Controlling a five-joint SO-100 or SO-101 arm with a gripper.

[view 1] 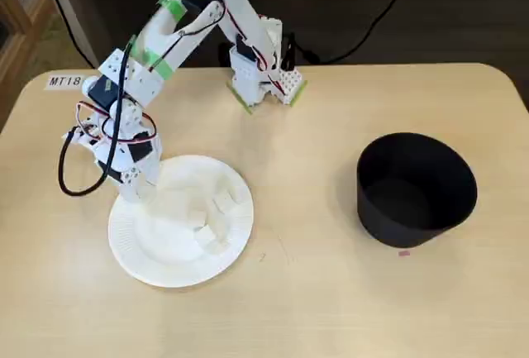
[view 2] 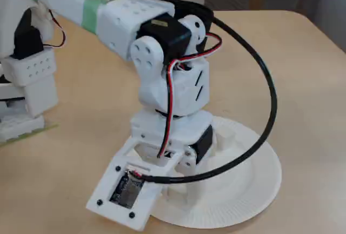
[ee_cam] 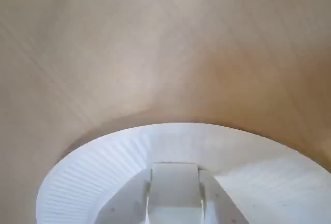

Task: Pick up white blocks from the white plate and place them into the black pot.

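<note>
The white plate lies at the table's left in a fixed view, with three loose white blocks on its right half. My gripper reaches down onto the plate's left edge. In the wrist view, the gripper is shut on one white block, with a finger on each side, just inside the ribbed plate rim. The other fixed view shows the wrist over the plate and one block behind it. The black pot stands far right, well away from the gripper.
The arm's base sits at the table's back centre. A black cable loops out left of the wrist. A label is stuck at the back left. Bare wood lies between plate and pot.
</note>
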